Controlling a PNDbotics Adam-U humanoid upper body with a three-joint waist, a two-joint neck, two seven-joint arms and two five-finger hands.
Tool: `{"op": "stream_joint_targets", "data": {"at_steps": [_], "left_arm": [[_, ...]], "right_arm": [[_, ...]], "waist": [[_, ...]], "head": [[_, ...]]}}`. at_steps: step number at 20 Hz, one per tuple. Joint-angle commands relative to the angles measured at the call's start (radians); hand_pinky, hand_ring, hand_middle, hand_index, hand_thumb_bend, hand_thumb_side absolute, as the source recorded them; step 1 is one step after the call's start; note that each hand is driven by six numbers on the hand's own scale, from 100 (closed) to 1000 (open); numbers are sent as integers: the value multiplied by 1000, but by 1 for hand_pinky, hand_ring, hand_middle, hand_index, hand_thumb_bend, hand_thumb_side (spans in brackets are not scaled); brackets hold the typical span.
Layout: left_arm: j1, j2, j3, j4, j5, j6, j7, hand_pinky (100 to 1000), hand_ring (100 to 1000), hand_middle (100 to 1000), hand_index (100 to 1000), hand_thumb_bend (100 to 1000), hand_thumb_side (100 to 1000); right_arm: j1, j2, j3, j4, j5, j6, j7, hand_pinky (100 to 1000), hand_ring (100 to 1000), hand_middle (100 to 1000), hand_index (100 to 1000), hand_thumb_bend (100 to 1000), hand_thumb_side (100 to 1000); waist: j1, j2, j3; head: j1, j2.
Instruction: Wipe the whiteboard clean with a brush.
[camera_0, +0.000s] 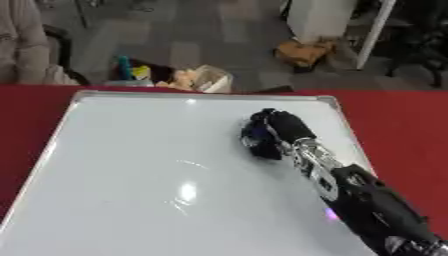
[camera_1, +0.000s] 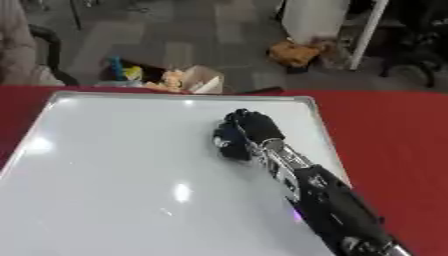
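A whiteboard with a thin metal frame is laid flat on a table covered in red cloth, and most of both views is filled by it. Its white surface appears free of marks; only reflections of ceiling lights are seen on it, one small glare near the far edge and a larger one near the middle.

The right arm is extended from the near right corner diagonally across the board toward its far right part. The right hand is held over the board's surface, well inside the frame and nearer the far right corner than the centre. Its fingers are curled downward around a dark object with a bluish side, taken to be the brush, which is pressed between the hand and the board. The brush's shape cannot be made out clearly, since most of it is hidden under the hand. Whether it is in contact with the board cannot be told with certainty, though no gap is seen.

The left hand is not seen in either view.

Beyond the table's far edge, a grey floor is seen with an open cardboard box holding coloured items.
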Motion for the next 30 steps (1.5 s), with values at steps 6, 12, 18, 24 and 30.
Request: {"op": "stream_joint_targets", "data": {"at_steps": [6,12,18,24,30], "left_arm": [[-11,11,4,-11,2,-3,-2,507,630,612,726,753,854],[-12,10,2,-11,2,-3,-4,507,629,612,726,754,854],[-12,11,4,-10,2,-3,-3,507,629,611,726,754,854],[-12,15,7,-11,1,-4,0,507,628,610,726,756,854],[-10,21,11,-11,0,-5,5,507,628,610,725,763,849]], "right_arm": [[-43,51,56,2,76,-58,27,429,673,717,861,100,870],[-57,71,82,-14,109,-89,43,437,677,722,864,100,871],[-46,59,70,-13,118,-79,46,440,679,722,864,100,864],[-14,22,15,27,100,-29,26,443,678,721,863,100,856],[32,-31,-45,51,70,31,-9,439,675,717,860,100,805]], "waist": [[5,-17,14],[6,-18,16],[7,-19,11],[11,-19,-2],[17,-19,-19]], "head": [[-9,-5],[-12,-5],[-9,-8],[0,-14],[13,-19]]}}
